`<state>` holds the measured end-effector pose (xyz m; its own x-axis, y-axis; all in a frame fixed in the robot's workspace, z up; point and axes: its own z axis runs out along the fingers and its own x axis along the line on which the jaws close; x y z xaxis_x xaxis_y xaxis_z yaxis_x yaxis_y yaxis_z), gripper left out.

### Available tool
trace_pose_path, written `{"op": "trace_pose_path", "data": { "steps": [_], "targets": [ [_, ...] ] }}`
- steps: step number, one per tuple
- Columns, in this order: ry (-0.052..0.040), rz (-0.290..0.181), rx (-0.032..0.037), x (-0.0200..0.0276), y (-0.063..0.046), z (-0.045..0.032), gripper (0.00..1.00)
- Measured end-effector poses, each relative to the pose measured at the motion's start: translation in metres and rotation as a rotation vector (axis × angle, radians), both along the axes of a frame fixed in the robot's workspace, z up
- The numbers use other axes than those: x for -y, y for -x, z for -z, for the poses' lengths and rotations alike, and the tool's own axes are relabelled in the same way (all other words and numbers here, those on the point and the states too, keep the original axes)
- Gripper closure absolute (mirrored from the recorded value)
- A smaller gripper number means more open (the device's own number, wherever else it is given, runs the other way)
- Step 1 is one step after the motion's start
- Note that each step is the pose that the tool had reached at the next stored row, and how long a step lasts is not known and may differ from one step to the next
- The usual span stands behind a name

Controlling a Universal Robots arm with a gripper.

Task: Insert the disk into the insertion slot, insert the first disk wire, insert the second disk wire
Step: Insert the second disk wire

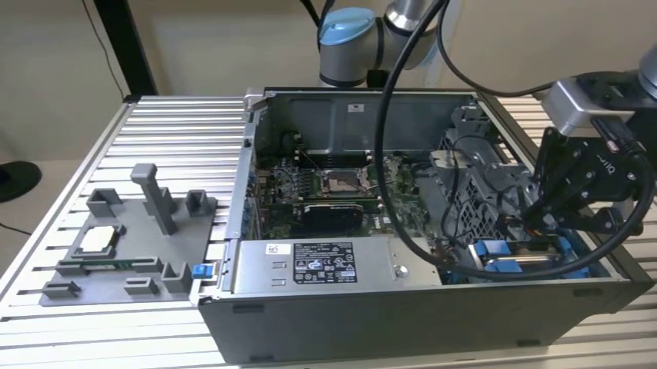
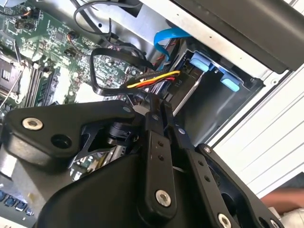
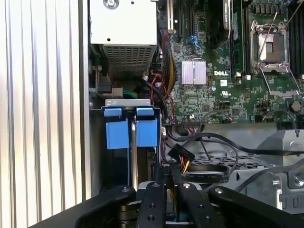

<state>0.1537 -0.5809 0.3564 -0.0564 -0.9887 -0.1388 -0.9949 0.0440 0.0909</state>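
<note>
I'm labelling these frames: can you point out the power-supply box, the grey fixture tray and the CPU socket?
Power-supply box (image 1: 320, 264): exterior view, on its white printed label.
Grey fixture tray (image 1: 123, 261): exterior view, on its flat base among the posts.
CPU socket (image 1: 340, 181): exterior view, on the metal frame's centre.

A ribbed aluminium tabletop stands before a plain beige wall; a black post rises behind the tabletop.

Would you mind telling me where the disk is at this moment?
The disk sits in the insertion slot at the computer case's front corner on the exterior view's right, beside the power-supply box, directly beneath the gripper.
</note>
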Motion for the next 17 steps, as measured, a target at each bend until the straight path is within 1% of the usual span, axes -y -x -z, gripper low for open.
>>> {"op": "trace_pose_path", "data": {
  "steps": [6,10,17],
  "targets": [
    [0.0000,0.000,0.0017,0.0034,0.0000,0.0026,1.00],
    [0.0002,0.000,0.0021,0.0040,0.0003,0.0060,1.00],
    [0.0001,0.000,0.0027,0.0052,0.0005,0.0090,1.00]
  ]
}}
